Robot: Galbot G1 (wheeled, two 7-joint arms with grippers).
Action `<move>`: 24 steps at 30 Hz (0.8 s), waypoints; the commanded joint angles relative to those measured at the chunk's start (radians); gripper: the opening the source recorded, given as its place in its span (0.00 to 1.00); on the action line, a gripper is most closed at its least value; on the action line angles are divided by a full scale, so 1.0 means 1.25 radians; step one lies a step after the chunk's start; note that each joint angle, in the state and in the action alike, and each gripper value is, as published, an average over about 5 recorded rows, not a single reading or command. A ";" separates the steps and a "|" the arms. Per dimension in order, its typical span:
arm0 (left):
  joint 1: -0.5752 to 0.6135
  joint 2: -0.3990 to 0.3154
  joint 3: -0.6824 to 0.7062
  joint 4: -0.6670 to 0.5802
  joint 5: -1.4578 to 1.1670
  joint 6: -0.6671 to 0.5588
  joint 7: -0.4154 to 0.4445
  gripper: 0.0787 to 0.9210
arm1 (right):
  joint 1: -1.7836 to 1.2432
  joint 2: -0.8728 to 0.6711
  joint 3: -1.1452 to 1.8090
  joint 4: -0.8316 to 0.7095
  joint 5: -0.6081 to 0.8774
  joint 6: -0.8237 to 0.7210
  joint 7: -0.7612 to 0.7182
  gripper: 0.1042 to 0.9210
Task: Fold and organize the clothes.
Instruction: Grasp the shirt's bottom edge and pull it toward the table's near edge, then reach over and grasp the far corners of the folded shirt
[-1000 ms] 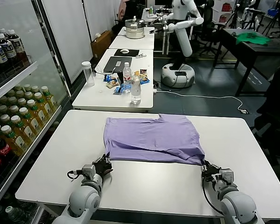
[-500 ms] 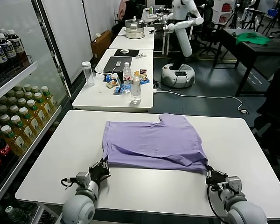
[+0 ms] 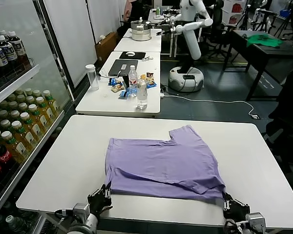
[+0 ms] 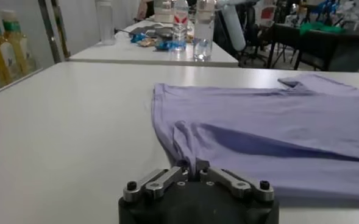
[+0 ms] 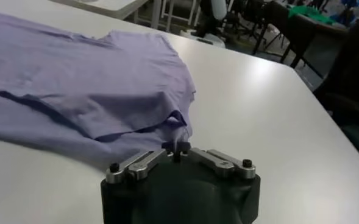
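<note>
The lavender T-shirt (image 3: 163, 163) lies folded in half on the white table (image 3: 78, 161), its doubled edge toward me and one sleeve at the far right. My left gripper (image 3: 102, 195) is opening at the shirt's near left corner at the table's front edge; the left wrist view shows the cloth (image 4: 258, 128) still between the gripper's (image 4: 191, 169) tips. My right gripper (image 3: 228, 202) is opening at the near right corner; the right wrist view shows the fabric still at the gripper's tips.
A second white table (image 3: 122, 95) behind carries bottles, a laptop and snacks. A drinks fridge (image 3: 14, 112) stands at the left. Another robot (image 3: 188, 34) and a dark table with a green cloth (image 3: 264, 40) are far back.
Both grippers have pulled back toward the table's front edge, dragging the folded shirt nearer to me. The shirt has slid and its near edge now lies close to the front edge.
</note>
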 commanded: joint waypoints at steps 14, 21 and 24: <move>-0.478 0.024 0.112 0.317 -0.106 -0.003 -0.043 0.75 | 0.661 -0.095 -0.226 -0.362 0.217 -0.050 0.073 0.75; -0.635 -0.020 0.174 0.481 -0.103 0.006 -0.040 0.88 | 0.882 -0.091 -0.375 -0.564 0.276 -0.054 0.088 0.88; -0.671 -0.036 0.190 0.527 -0.098 0.008 -0.041 0.88 | 0.956 -0.069 -0.420 -0.673 0.285 -0.054 0.091 0.88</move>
